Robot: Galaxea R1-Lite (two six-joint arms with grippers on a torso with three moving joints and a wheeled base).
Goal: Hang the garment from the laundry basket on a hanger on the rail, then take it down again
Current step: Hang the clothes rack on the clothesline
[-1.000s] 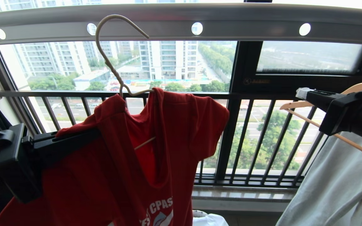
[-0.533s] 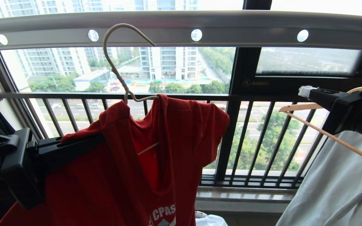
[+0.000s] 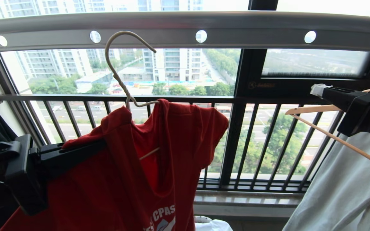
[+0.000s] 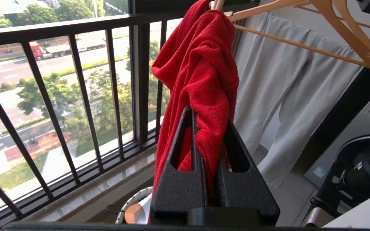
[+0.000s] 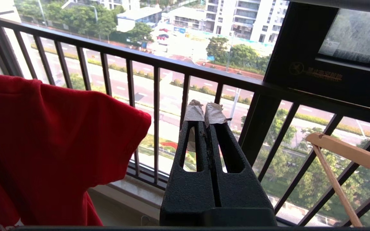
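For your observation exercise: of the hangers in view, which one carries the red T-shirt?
The thin cream-white wire hanger with the long hook neck carries the red T-shirt; the thick light-wood hanger beside it is empty.

left claw (image 3: 85, 146): clamped, arm raised | right claw (image 3: 316, 89): closed empty, arm raised

The hanger (image 3: 125, 80) hook has dropped a little, its top still level with the rail (image 3: 185, 30).
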